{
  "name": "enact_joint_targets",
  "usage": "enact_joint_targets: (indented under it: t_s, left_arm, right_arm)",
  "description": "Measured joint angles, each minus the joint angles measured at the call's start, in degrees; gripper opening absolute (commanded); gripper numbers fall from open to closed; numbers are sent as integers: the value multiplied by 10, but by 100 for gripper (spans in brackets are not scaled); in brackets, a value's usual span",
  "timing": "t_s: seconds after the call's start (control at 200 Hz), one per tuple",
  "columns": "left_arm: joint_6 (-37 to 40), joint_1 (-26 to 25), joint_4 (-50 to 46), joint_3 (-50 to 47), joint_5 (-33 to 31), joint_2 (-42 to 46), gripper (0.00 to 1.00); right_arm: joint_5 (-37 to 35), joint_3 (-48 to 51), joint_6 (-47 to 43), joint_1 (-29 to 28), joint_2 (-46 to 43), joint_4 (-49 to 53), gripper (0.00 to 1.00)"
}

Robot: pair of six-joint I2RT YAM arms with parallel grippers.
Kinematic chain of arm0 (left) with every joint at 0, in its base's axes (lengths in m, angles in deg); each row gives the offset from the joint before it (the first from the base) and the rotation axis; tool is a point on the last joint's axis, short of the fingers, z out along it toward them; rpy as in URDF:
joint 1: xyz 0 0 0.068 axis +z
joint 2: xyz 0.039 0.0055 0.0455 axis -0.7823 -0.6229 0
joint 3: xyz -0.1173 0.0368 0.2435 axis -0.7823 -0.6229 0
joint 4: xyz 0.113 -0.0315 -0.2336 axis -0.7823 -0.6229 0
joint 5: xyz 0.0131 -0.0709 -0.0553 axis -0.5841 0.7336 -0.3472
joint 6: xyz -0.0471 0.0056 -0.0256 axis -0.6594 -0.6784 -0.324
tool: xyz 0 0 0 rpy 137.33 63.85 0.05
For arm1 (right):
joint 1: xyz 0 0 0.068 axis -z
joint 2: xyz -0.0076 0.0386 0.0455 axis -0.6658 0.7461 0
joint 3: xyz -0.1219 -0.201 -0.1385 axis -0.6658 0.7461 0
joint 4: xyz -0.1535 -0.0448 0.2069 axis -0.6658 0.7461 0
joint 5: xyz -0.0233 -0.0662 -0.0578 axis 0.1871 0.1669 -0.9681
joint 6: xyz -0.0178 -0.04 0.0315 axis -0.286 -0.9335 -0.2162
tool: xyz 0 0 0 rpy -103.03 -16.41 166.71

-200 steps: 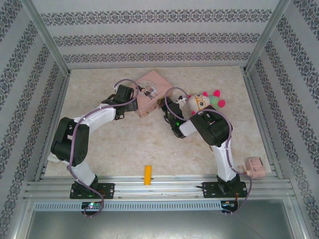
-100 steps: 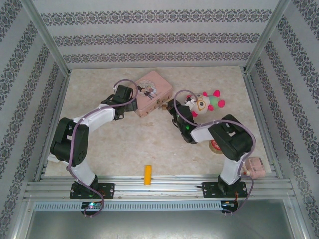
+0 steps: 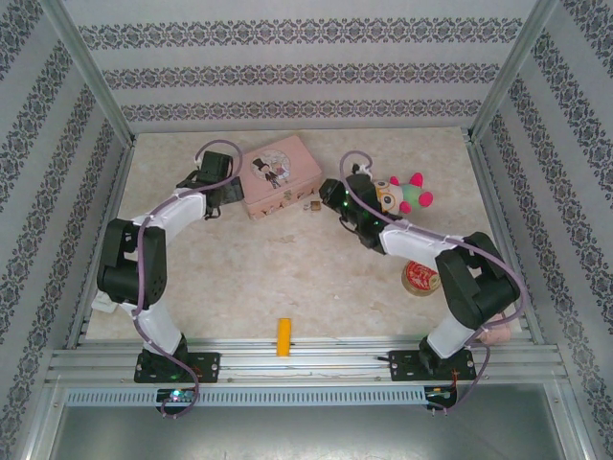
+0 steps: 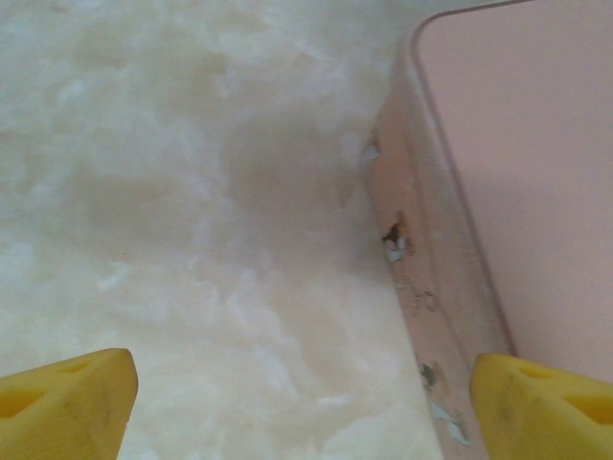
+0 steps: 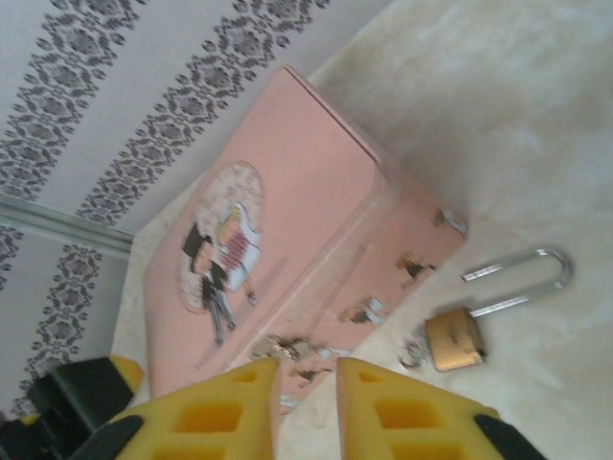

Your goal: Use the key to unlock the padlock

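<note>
the padlock [image 5: 454, 337] lies flat on the cream, marbled tabletop [image 3: 287, 278], just beside the near long wall of the pink tin [image 5: 287, 211], with a thin strip of table between them. its silver shackle is swung open, one leg free of the brass body. a small silvery bit touching the body's other end looks like the key [image 5: 413, 351], though it is too small to be sure.

the right gripper [image 5: 306, 402] is just short of the padlock. its yellow fingers are a narrow gap apart with nothing between them. the tin's lid shows a cartoon couple, and its side wall is printed with small figures.

the left gripper [image 4: 305, 407] is at the tin's left end, spread wide and empty, low over the bare table.

further out, a plush toy [image 3: 402, 195] sits behind the right arm and a round red-and-cream tin [image 3: 420, 279] lies by its elbow. a yellow-orange block [image 3: 283, 336] stands at the near rail.

three walls carry grey-striped wallpaper [image 3: 287, 77] with dark damask bands, framed by aluminium posts [image 3: 91, 77].
</note>
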Motion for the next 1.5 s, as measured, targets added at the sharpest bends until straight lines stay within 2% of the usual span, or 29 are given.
enact_joint_targets:
  t_s: [0.075, 0.25, 0.37, 0.645, 0.705, 0.904, 1.104, 1.364, 1.499]
  left_arm:
    - [-3, 3, -7, 0, 11, 3, 100]
    - [-25, 3, -12, 0, 58, 38, 99]
    - [-43, 3, -12, -2, 90, 73, 99]
    - [-75, 3, -10, -34, 163, 101, 99]
    - [-80, 3, -10, -42, 172, 101, 99]
    - [-88, 3, -4, -53, 195, 97, 94]
    - [-89, 3, 25, -51, 213, 63, 85]
    - [-99, 3, 43, -51, 220, 27, 73]
    - [-104, 7, 53, -70, 187, 42, 69]
  right_arm:
    - [29, -51, -31, 16, 1, 56, 36]
    - [94, -180, -106, 51, 42, 179, 47]
    - [110, -250, -148, 62, 88, 246, 55]
    - [147, -360, -210, 86, 198, 340, 59]
    - [160, -384, -215, 88, 224, 349, 63]
    - [197, -458, -227, 91, 303, 368, 63]
    - [209, -519, -238, 89, 351, 395, 57]
    - [211, -499, -239, 63, 345, 393, 53]
    - [208, -445, -225, 28, 317, 369, 52]
